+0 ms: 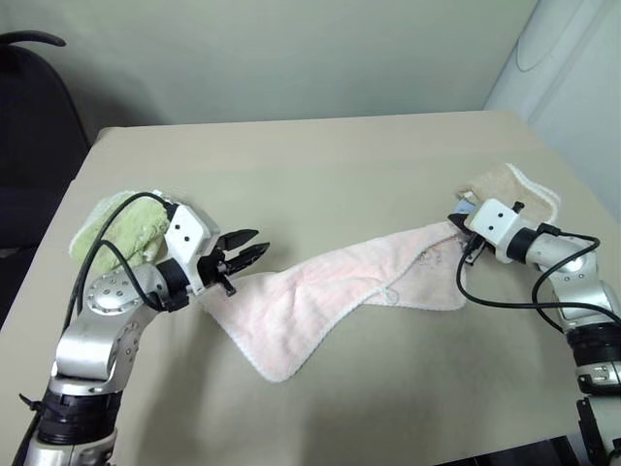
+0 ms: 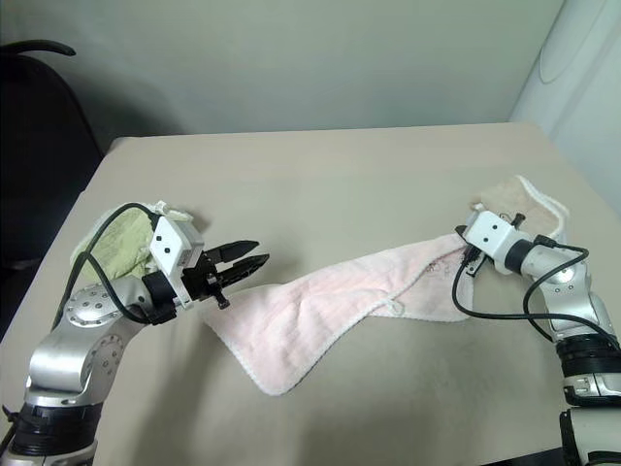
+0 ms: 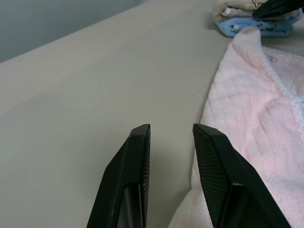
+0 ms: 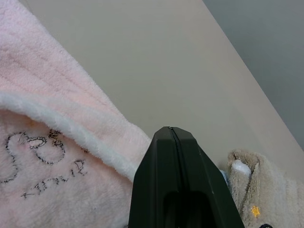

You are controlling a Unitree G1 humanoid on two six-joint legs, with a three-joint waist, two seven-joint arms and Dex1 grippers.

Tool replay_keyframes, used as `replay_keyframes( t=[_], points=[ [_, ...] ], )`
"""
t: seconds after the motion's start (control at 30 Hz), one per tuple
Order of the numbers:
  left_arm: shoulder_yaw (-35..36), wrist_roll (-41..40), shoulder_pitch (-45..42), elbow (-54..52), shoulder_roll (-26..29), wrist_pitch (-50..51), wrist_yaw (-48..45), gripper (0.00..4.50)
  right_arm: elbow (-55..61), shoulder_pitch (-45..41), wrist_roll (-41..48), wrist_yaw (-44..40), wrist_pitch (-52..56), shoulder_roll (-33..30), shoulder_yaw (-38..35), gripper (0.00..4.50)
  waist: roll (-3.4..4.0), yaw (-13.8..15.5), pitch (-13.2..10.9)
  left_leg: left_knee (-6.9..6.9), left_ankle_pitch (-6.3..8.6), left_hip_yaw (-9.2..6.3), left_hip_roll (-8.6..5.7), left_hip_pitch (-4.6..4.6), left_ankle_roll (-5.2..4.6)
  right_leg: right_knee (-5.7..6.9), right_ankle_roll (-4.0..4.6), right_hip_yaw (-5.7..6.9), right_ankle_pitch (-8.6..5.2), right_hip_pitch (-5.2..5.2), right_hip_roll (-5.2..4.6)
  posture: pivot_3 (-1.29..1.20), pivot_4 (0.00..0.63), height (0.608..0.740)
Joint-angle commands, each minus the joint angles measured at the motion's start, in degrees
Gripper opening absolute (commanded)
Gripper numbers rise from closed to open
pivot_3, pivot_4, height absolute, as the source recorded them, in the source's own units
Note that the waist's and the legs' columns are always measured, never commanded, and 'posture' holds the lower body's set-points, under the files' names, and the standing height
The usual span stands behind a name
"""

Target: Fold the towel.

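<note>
Over the table (image 1: 320,155), left hand (image 1: 249,249) spread; right hand (image 4: 173,137) pressed together beside towel (image 1: 320,296).

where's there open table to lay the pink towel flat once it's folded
The far half of the table, beyond the pink towel, is bare in the middle. The near strip in front of the towel, between both arms, is also free. It's crowded at the left edge around the green towel and left gripper, and at the right by the beige towel and right gripper.
</note>
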State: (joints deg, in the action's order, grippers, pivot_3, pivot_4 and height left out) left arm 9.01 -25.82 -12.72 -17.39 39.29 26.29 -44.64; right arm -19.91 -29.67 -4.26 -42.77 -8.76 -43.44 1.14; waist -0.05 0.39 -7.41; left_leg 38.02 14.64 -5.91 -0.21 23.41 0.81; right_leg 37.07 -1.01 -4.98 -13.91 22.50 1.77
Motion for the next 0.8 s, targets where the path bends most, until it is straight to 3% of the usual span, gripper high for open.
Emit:
replay_keyframes(
  t=[0.03,0.8],
  points=[
    [0.2,-0.2,-1.2,-0.5,-0.1,-1.1,-0.3,1.56,1.6,-0.1,0.0,0.9,-1.1,-1.1,-1.4,0.01,0.00,0.0,0.0,0.00,0.00,0.00,0.00,0.00,0.00,0.00,0.00,0.00,0.00,0.00,0.00,0.00,0.150,0.740],
    [0.3,1.9,1.3,0.4,-2.6,-3.2,2.7,1.56,5.4,4.7,0.5,2.3,-0.2,-1.3,-2.8,0.01,0.00,0.0,0.0,0.01,0.00,0.00,0.00,0.00,0.00,0.00,0.00,0.00,0.00,-0.01,0.00,0.00,0.150,0.740]
  ],
)
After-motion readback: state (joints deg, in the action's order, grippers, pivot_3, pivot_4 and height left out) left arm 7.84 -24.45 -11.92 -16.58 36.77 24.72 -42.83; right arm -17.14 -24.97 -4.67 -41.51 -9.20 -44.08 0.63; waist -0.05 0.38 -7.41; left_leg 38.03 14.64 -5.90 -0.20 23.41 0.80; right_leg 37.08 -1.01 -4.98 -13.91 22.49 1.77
